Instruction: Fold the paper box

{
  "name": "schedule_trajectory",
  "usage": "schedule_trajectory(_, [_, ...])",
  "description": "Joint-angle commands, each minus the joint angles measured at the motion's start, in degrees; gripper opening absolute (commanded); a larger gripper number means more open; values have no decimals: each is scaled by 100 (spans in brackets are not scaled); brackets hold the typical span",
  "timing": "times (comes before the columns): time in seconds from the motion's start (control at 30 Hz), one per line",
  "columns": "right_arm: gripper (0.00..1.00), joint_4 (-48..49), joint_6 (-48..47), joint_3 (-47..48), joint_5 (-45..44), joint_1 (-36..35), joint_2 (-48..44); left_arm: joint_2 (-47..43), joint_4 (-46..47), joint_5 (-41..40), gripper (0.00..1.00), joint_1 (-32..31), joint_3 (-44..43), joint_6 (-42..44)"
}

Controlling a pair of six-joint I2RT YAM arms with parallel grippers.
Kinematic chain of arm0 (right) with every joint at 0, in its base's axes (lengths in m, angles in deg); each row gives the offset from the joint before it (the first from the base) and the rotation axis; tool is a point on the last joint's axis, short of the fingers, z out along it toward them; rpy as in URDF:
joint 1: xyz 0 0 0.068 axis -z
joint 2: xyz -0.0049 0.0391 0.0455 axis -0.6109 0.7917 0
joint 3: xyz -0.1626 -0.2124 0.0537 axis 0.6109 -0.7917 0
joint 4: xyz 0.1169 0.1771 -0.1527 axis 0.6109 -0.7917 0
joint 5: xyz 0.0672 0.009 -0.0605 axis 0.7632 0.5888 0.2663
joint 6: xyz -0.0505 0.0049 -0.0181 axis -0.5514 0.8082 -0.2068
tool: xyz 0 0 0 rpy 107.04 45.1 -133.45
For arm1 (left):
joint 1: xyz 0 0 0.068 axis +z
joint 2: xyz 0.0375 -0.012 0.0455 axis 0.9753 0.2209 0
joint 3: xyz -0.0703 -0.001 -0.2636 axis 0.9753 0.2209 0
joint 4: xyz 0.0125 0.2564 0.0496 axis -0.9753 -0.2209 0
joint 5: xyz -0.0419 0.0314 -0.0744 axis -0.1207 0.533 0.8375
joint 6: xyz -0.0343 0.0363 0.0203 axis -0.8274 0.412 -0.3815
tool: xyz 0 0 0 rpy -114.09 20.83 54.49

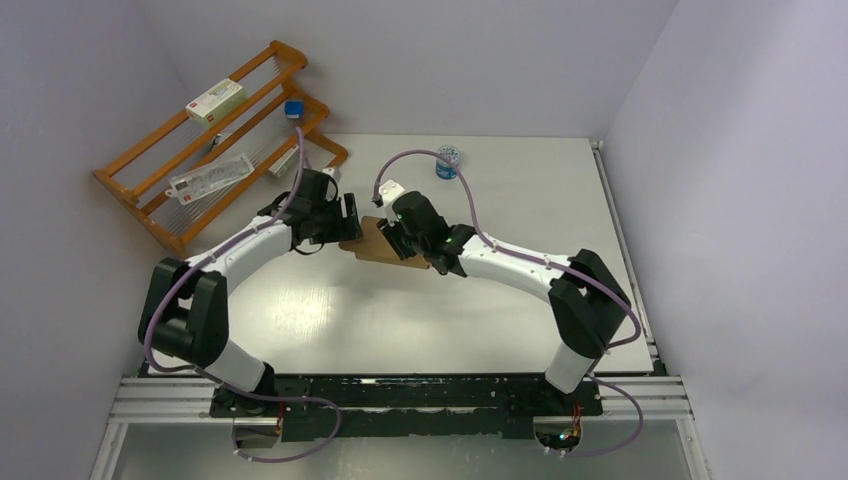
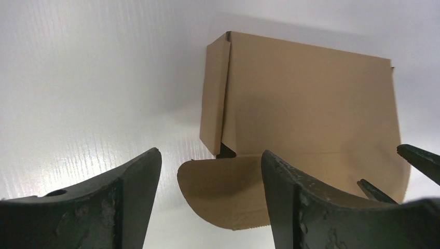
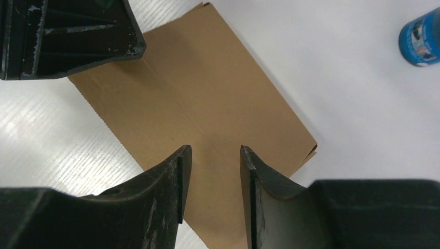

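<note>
Nearest you, both arms reach inward from their bases over the white table and meet at its middle. The paper box lies flat there, directly between the two grippers.

Your left gripper is at the box's left end. Its jaws are spread wide and hold nothing, and the wrist view shows only table and cardboard between them. Your right gripper hangs over the box's right half. Its jaws are parted by a narrow gap with nothing between them, and you cannot tell whether the tips touch the cardboard.

The box is plain brown corrugated cardboard, folded into a low rectangle. From the left wrist, a narrow side flap stands against its end with a dark slit at the foot. A rounded tab sticks out from the box's edge, pointing at the left gripper.

Further back, a small blue-labelled container stands alone, its contents not visible. At the far left, the wooden rack carries a white carton on its upper tier, a clear packet lower down, and a small blue item.
</note>
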Motion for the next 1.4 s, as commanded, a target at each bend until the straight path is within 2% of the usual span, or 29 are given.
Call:
schedule_trajectory(0.0, [44, 178, 200, -141, -27, 0, 176, 76, 240, -279, 75, -152, 135, -140])
schedule_trajectory(0.27, [47, 195, 122, -459, -104, -5, 276, -54, 347, -499, 71, -202, 573, -216])
schedule_trajectory(0.47, [51, 57, 94, -287, -165, -11, 214, -162, 346, -749, 70, -221, 684, -297])
schedule_trajectory(0.77, [56, -70, 152, 399, 420, 430, 265, -1270, 199, -1083, 74, -219, 911, -623])
schedule_trajectory(1.03, [59, -91, 554, 934, 1511, 1178, 904, -2314, 457, -430, 77, -221, 1843, -1367])
schedule_trajectory(1.27, [61, -54, 919, 1200, 1746, 1473, 1477, -2656, 1058, 326, 79, -229, 2638, -2078])
schedule_trajectory(1.37, [61, 53, 1069, 1070, 1842, 1511, 1543, -2637, 1411, 471, 83, -230, 2871, -2479])
